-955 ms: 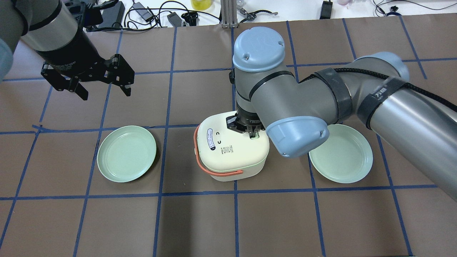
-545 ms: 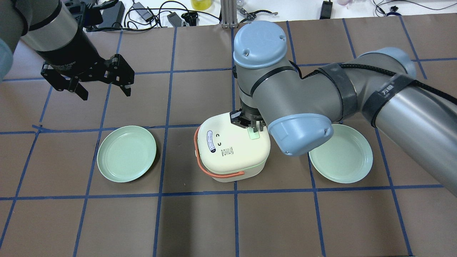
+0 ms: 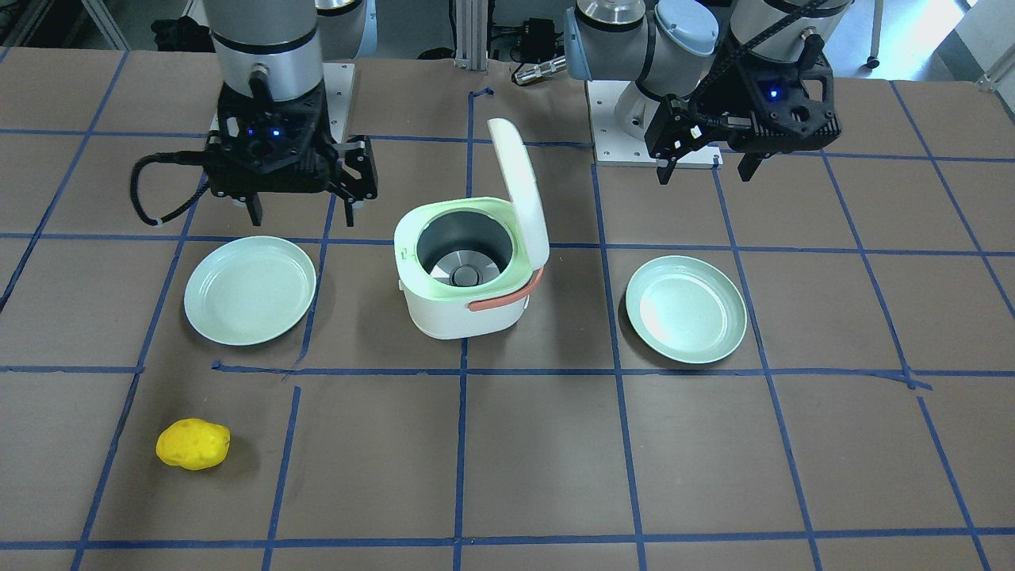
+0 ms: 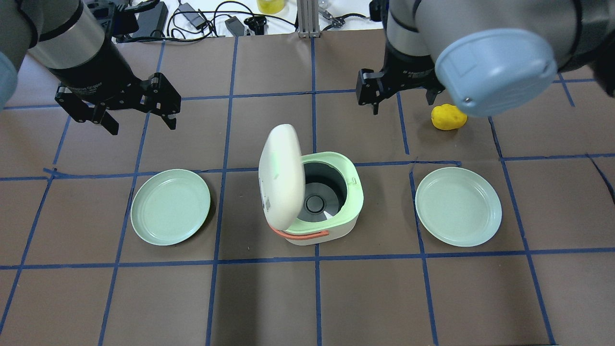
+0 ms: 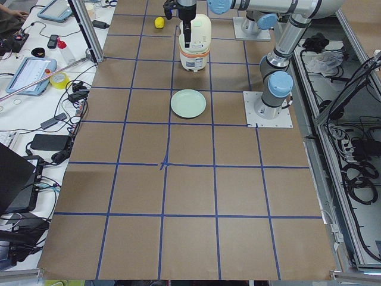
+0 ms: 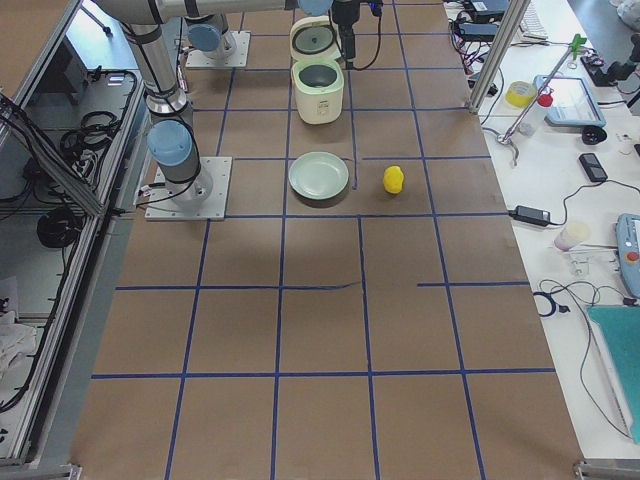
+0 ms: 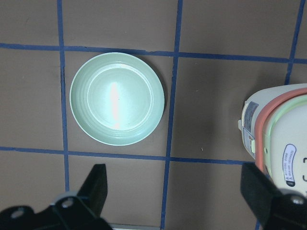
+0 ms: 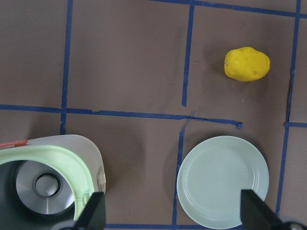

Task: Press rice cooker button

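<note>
The white rice cooker [image 4: 336, 229] stands at the table's middle with its lid [image 4: 281, 173] swung up. The green rim and empty steel pot show, also in the front view [image 3: 460, 313]. The small latch button [image 4: 353, 181] sits on the raised lid. My right gripper [image 4: 401, 103] is open and empty, raised beyond the cooker to its right, clear of it; it also shows in the front view [image 3: 302, 216]. My left gripper [image 4: 142, 126] is open and empty, high at the far left, and also shows in the front view [image 3: 706, 174].
Two pale green plates flank the cooker, one on the left [image 4: 170, 206] and one on the right [image 4: 458, 206]. A yellow lumpy fruit [image 4: 448, 117] lies beyond the right plate, near my right gripper. Cables and tools lie along the table's far edge.
My right gripper was down on the closed lid's button; it has lifted and pulled back to the far right. The lid has sprung open. The left arm has not moved.
</note>
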`<control>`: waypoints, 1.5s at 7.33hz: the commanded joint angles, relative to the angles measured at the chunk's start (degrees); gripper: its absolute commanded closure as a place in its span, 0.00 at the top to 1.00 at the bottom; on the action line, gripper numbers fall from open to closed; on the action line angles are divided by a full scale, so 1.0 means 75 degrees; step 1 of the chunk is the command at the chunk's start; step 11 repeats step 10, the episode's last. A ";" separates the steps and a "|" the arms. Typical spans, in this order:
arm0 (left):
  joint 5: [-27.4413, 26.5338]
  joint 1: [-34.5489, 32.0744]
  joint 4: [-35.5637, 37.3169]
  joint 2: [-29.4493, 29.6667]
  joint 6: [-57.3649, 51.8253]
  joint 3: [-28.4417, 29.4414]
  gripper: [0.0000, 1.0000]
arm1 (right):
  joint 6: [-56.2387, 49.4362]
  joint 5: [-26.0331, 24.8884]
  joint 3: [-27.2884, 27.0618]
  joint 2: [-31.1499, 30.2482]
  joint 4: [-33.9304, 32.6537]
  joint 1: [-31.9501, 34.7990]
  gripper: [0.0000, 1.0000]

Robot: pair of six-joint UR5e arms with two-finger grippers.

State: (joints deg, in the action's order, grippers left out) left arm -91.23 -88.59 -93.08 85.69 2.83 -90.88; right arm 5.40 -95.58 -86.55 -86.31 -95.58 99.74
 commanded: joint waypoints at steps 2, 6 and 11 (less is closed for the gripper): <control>0.0000 0.0000 0.0000 0.0000 -0.0003 0.0000 1.00 | -0.0647 0.0626 0.0582 -0.0024 0.0591 -0.0993 1.00; 0.0000 0.0000 0.0000 0.0000 0.0009 0.0000 1.00 | -0.0603 0.0509 0.0536 -0.0071 0.0544 -0.0947 1.00; 0.0000 0.0000 0.0000 0.0000 0.0009 0.0000 1.00 | -0.0275 0.0615 0.0501 -0.0071 0.0533 -0.0947 1.00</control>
